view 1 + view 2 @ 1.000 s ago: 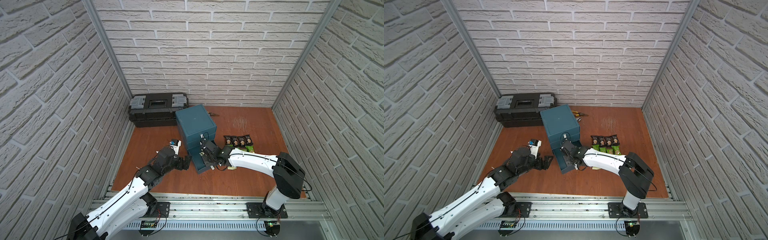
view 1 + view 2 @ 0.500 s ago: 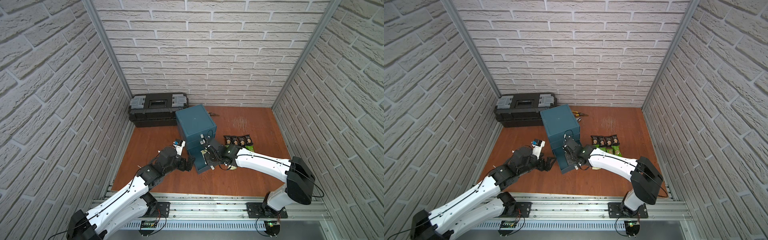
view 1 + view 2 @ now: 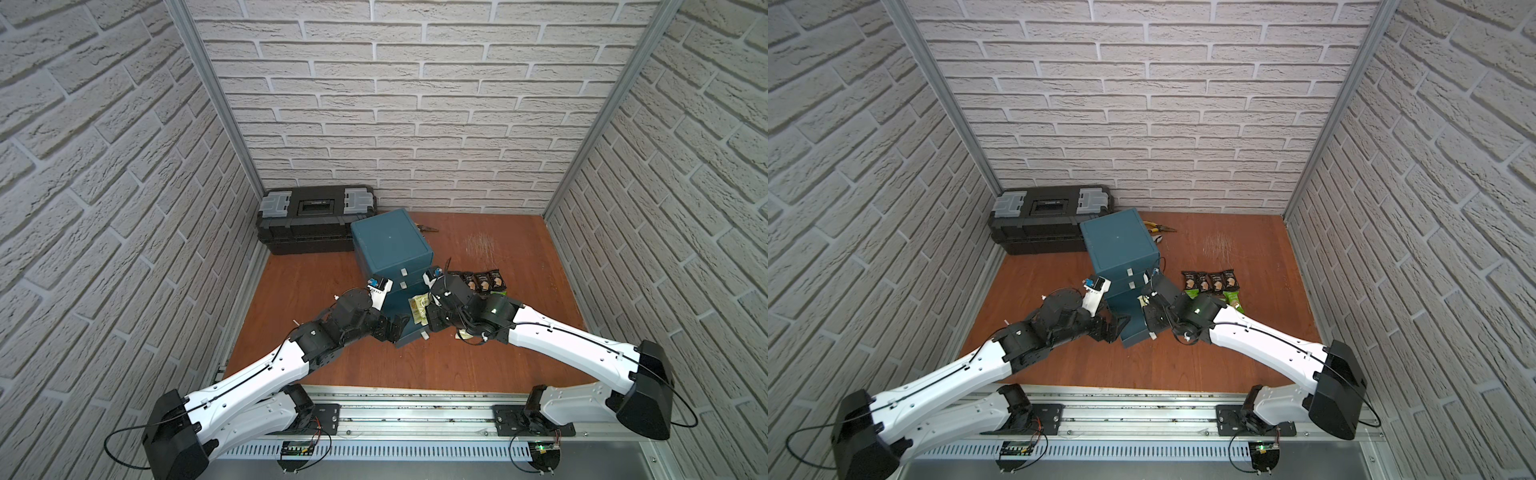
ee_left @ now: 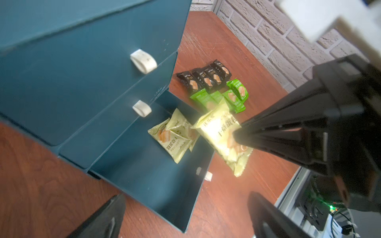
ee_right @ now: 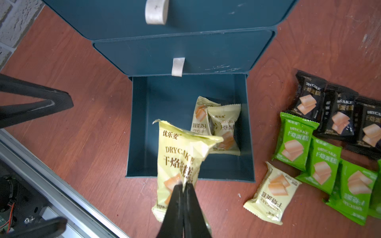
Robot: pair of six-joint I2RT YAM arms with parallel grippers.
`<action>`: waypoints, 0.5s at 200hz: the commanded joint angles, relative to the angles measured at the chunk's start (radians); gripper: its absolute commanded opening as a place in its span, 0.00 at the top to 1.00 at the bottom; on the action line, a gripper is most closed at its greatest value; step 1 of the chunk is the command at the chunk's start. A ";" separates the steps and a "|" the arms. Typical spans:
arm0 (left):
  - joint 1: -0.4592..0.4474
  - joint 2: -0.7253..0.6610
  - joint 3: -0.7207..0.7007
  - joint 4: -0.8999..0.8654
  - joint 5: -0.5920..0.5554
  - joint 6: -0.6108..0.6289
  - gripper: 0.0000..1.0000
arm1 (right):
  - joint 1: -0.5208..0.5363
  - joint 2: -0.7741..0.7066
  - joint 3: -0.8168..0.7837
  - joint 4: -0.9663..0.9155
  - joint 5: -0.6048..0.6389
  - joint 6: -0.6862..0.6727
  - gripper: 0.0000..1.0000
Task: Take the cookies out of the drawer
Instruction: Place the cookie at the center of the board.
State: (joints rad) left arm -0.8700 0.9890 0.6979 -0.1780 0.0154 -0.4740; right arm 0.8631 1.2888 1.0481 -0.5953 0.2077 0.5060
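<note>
Cream-yellow cookie packet [image 5: 177, 162] hangs pinched in my right end effector [image 5: 183, 188] above the open bottom drawer [image 5: 248, 131]. Two cream packets [image 5: 218, 127] lie inside; black [image 5: 338, 115] and green packets [image 5: 321, 171] rest on the counter [image 5: 82, 115] beside it. My left end effector [image 4: 185, 214] is spread, holding nothing.

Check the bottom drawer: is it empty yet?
Not empty. The open bottom drawer holds two cream packets, while the right gripper is shut on a third cream packet.
</note>
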 commanded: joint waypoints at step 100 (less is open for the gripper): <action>-0.150 0.372 0.160 0.265 0.006 -0.001 0.01 | -0.155 -0.491 -0.184 -0.240 0.134 -0.025 0.98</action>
State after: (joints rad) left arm -1.0153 1.3132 0.8295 -0.0296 -0.0223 -0.4656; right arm 0.7265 0.8299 0.8986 -0.7666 0.2737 0.4763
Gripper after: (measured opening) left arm 0.985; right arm 0.071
